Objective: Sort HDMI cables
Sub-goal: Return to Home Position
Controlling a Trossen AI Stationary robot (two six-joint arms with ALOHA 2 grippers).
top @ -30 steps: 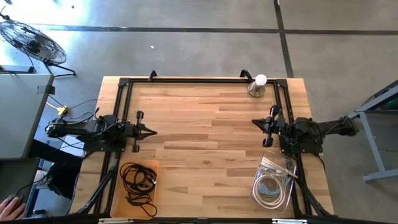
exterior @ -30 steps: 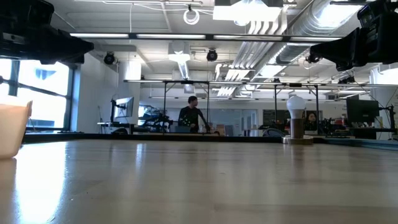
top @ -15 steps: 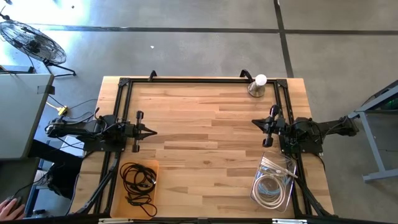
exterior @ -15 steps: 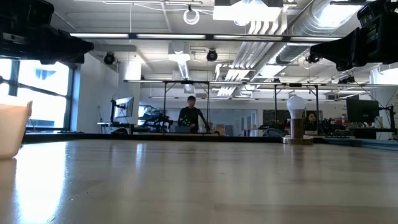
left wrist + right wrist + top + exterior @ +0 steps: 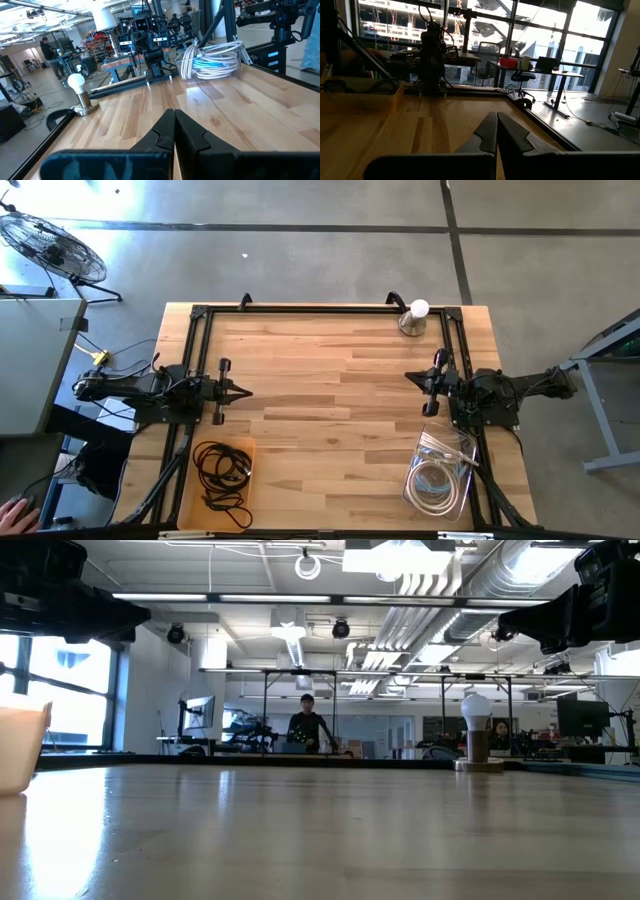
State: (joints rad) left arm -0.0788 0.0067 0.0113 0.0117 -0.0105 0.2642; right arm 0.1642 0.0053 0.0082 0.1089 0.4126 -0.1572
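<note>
Nothing on the worktop [image 5: 330, 400] has moved. Left tool [image 5: 245, 391] and right tool [image 5: 410, 377] sit at opposite sides, fingers pressed together, empty. Black cables [image 5: 222, 468] lie in the orange bin [image 5: 192, 510], white cables [image 5: 435, 480] in the clear bin [image 5: 470, 450].

Wide open across the middle of the pale wooden desk [image 5: 330, 410], bare boards from side to side. The left hand [image 5: 245, 391] is parked closed at the left edge, the right hand [image 5: 412, 377] closed at the right edge. Near corners are blocked: flat orange bin [image 5: 251, 465] left, clear plastic bin [image 5: 470, 455] right. A white bulb on its round base [image 5: 416, 315] guards the far right corner.
</note>
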